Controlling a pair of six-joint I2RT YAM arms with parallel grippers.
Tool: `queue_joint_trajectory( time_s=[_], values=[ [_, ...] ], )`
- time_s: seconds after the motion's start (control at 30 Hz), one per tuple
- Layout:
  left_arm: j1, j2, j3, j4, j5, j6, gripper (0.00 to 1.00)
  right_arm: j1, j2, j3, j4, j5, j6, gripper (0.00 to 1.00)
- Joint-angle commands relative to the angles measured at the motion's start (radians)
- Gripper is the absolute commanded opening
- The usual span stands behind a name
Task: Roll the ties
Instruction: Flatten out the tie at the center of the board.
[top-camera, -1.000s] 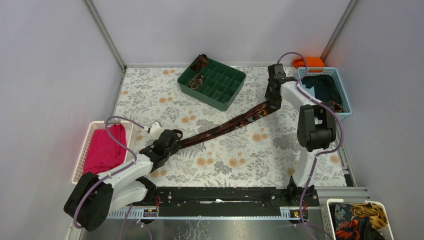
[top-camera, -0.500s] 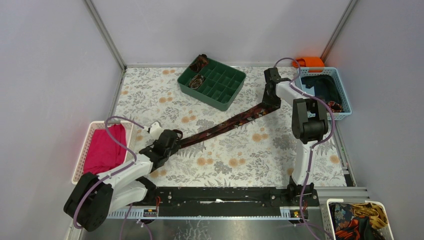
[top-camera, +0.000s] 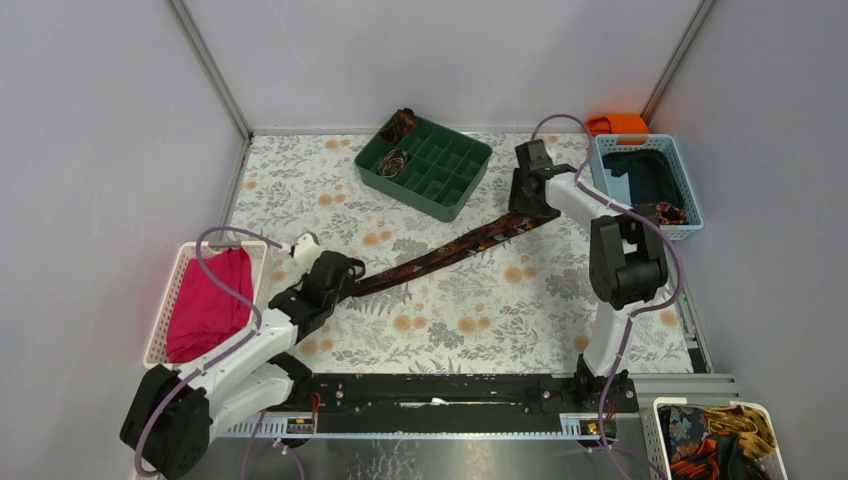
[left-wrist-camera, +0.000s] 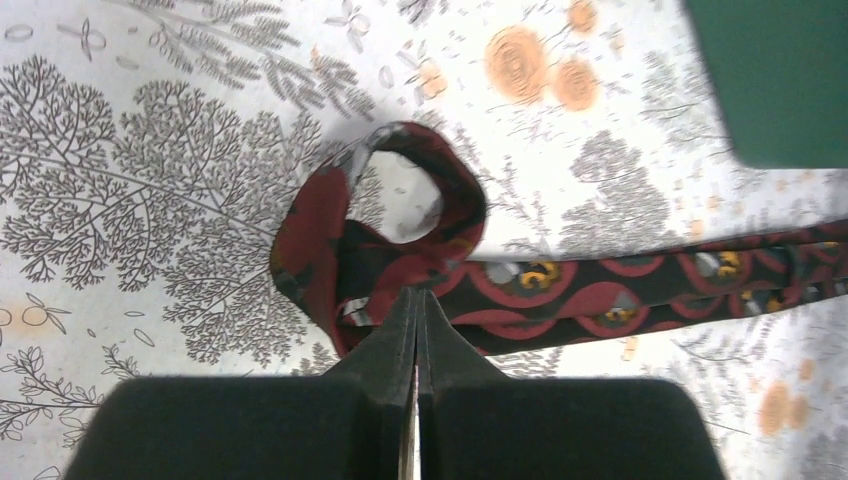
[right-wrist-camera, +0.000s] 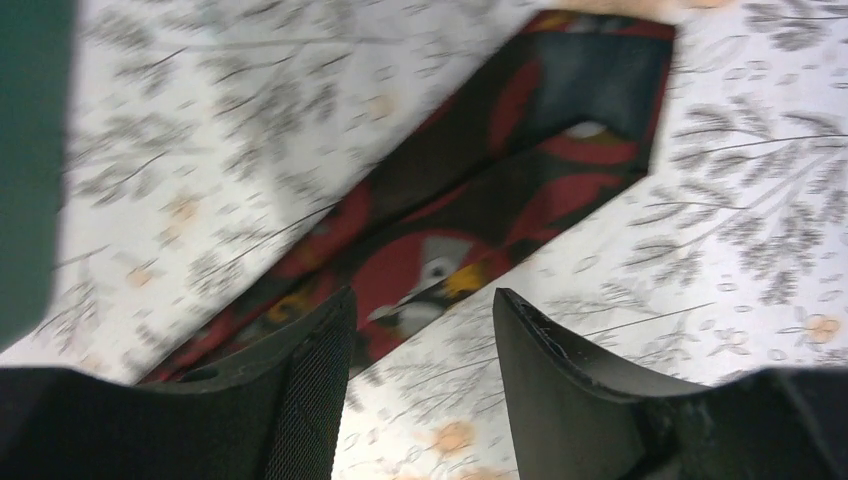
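Observation:
One long maroon tie (top-camera: 450, 250) with red and yellow patterning lies diagonally across the floral table. Its narrow end curls into a small loop (left-wrist-camera: 400, 200). My left gripper (top-camera: 345, 278) is shut on that end, its tips (left-wrist-camera: 416, 300) pinching the fabric just below the loop. The tie's wide pointed end (right-wrist-camera: 560, 130) rests flat on the cloth. My right gripper (top-camera: 528, 205) hovers over it, open (right-wrist-camera: 420, 300), with nothing between its fingers. Two rolled ties (top-camera: 397, 145) sit in the green tray.
The green compartment tray (top-camera: 440, 185) stands at the back centre, close to the right gripper. A blue basket (top-camera: 690, 215) with navy cloth is at the right. A white basket (top-camera: 175, 280) with pink cloth is at the left. A white basket (top-camera: 665, 405) of ties sits at the near right corner.
My right gripper has opened, let go of the tie's wide end and shifted left. The wide end now lies on the table. The left gripper stays shut and has risen a little.

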Motion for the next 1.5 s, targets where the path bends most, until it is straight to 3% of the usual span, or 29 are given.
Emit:
queue_joint_trajectory(
  time_s=[0.0,0.13,0.27,0.37,0.7,1.0,1.47],
  values=[
    [0.006,-0.074,0.071,-0.093,-0.054,0.03,0.0,0.084,-0.043,-0.029,0.04,-0.03,-0.001,0.58],
    [0.006,-0.15,0.098,-0.164,-0.083,0.033,0.02,0.085,-0.012,-0.038,0.049,-0.074,0.011,0.49],
    [0.006,-0.202,0.094,-0.185,-0.098,0.03,0.04,0.085,0.029,-0.021,0.05,-0.097,0.013,0.23],
    [0.006,-0.206,0.098,-0.199,-0.102,0.03,0.05,0.085,0.037,-0.023,0.045,-0.101,0.017,0.11],
    [0.006,-0.184,0.093,-0.182,-0.087,0.026,0.04,0.085,0.032,-0.055,0.03,-0.088,0.03,0.04],
    [0.006,-0.179,0.085,-0.166,-0.085,0.025,0.04,0.085,0.016,-0.107,0.04,-0.085,0.038,0.05],
    [0.006,-0.161,0.07,-0.141,-0.072,0.018,0.05,0.0,0.148,0.062,-0.079,0.023,-0.013,0.06]
  ],
)
